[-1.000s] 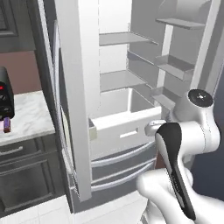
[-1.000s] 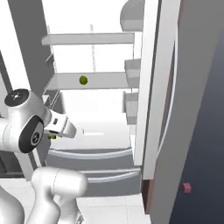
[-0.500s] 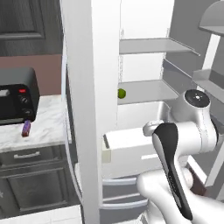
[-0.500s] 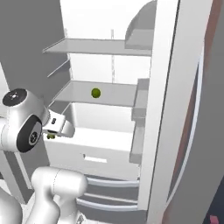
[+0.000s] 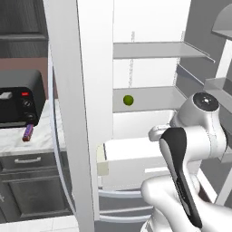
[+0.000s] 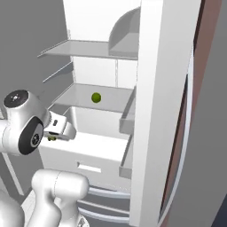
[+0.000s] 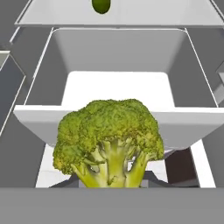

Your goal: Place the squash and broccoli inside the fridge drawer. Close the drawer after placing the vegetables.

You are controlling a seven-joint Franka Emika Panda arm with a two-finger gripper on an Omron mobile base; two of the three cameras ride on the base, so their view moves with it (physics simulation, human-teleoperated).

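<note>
— White fridge point(image 5: 149, 27) stands open; where is the broccoli point(image 7: 109, 140)?
— Before the pulled-out drawer point(image 7: 118, 87), near its front edge, clamped by the gripper point(image 6: 52, 137). Green ball point(image 6: 95, 97) on the shelf above.

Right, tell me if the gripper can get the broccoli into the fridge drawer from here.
Probably yes: the gripper holds the broccoli just before the fridge drawer, which stands pulled out with nothing over it.

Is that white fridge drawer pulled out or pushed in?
Pulled out: the fridge drawer juts forward, its inside open to view beyond the broccoli.
</note>
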